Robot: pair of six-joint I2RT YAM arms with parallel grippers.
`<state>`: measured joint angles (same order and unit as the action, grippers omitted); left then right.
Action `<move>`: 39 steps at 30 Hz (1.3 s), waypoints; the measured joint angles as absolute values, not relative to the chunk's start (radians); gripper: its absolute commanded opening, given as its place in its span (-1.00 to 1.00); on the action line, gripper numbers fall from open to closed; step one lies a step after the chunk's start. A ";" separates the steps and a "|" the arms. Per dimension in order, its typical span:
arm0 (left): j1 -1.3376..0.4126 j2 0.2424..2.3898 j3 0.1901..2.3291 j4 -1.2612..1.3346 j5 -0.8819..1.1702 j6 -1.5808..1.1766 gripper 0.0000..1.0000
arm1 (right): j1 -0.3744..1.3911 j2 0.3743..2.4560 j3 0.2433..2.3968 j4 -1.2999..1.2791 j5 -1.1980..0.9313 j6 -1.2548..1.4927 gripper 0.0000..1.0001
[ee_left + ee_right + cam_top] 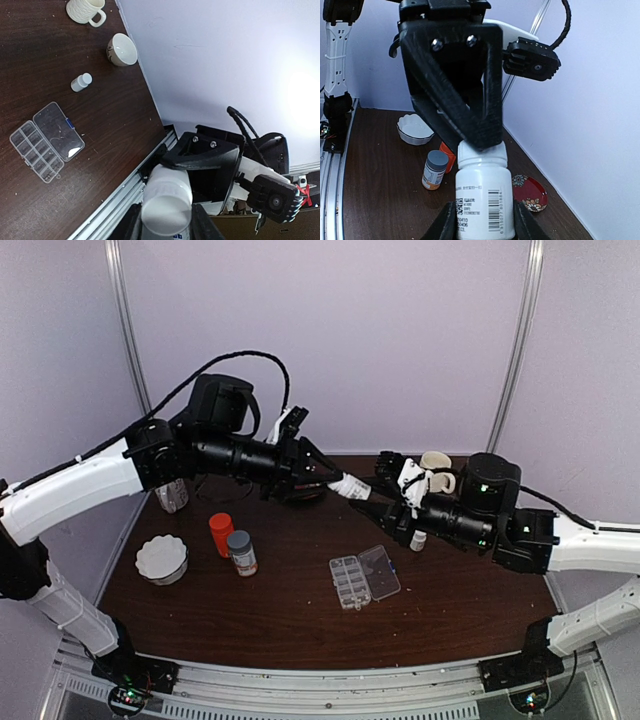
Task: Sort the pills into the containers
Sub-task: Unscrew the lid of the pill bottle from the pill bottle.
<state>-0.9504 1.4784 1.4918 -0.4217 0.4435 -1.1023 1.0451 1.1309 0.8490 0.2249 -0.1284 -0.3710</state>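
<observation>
both end effectors were clamped on one white bottle [350, 487], held in the air over the back of the table [300, 630]. the left end effector [330, 481] gripped its cap end and the right end effector [372, 494] its labelled body. the organizer box [352, 585] lay open right of centre, with bare wood all round and well in from the near edge. no pills showed in it, only a pale glare in a corner of the lid half. an orange bottle [221, 533], a grey-capped bottle [241, 552] and a white bowl [162, 558] stood toward the left edge.
</observation>
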 measured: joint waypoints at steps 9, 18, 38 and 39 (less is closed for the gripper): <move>-0.953 1.335 1.451 -0.405 0.326 -0.998 0.95 | 1.023 1.065 0.816 0.199 -0.245 -0.277 -0.83; -0.951 1.206 1.287 -0.234 0.376 -0.567 0.94 | 0.958 1.034 0.755 0.213 -0.509 -0.051 -0.86; -1.020 1.311 1.202 -0.287 0.627 0.743 0.59 | 0.947 1.045 0.760 0.138 -0.733 0.160 -0.92; -1.023 1.320 1.205 -0.291 0.628 0.759 0.53 | 0.947 1.050 0.766 0.134 -0.733 0.159 -0.93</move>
<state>-1.0233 1.3205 1.2049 -0.2909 0.6277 0.7586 0.9466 1.0496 0.7658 0.1341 -0.7334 0.1589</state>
